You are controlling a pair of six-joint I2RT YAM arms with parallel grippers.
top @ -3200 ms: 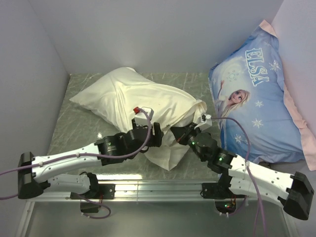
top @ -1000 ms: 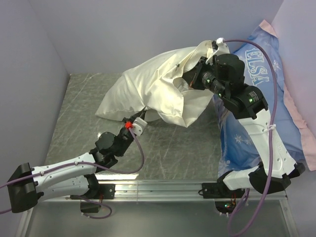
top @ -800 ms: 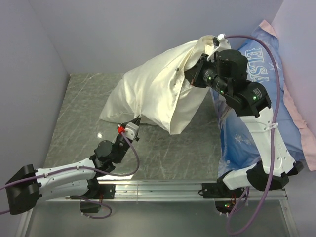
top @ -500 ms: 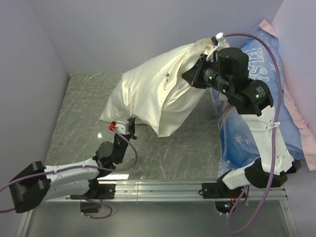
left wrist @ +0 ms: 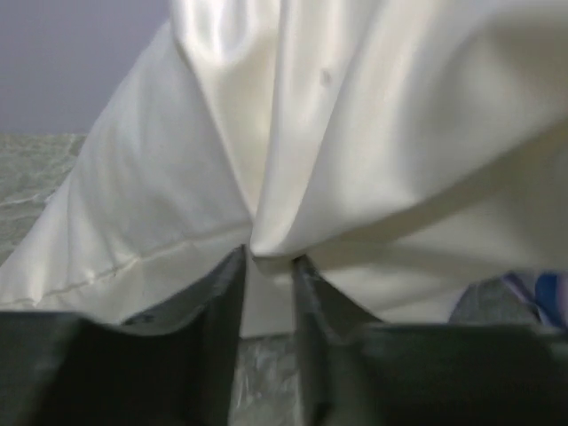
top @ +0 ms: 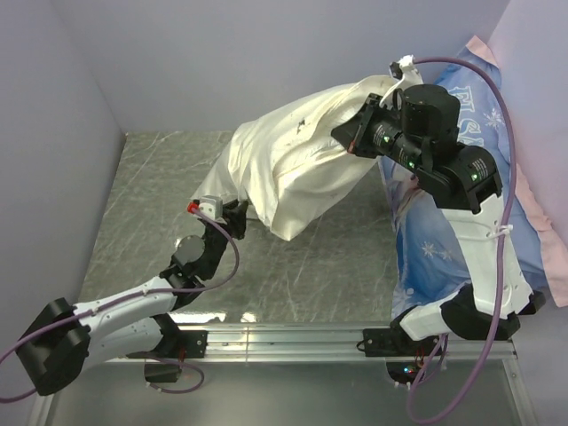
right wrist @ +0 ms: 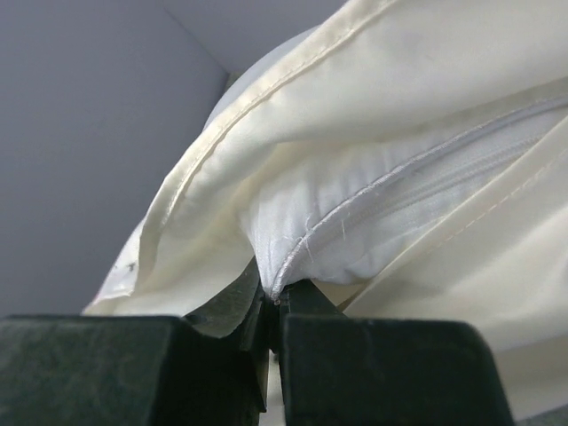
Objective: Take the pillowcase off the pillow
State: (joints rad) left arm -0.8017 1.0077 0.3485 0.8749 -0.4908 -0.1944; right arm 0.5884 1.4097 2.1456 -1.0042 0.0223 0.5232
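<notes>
We're seeing a satiny cream pillowcase [top: 284, 169], wrinkled and floppy, hanging over the table [top: 142, 204] with the plump white pillow [right wrist: 355, 222] inside. The right gripper [right wrist: 273, 302], arm raised high, is clamped on the pillow's piped seam. The left gripper [left wrist: 268, 266], reaching in low, looks slightly spread at a pillowcase fold.

Just right of your right gripper [top: 357, 135], and behind it, the blue ELSA pillow [top: 529, 222] leans against the side wall [top: 546, 35], with pink fabric [top: 559, 266] edging it. Below that gripper and out to its left spreads the grey marbled table [top: 160, 177].
</notes>
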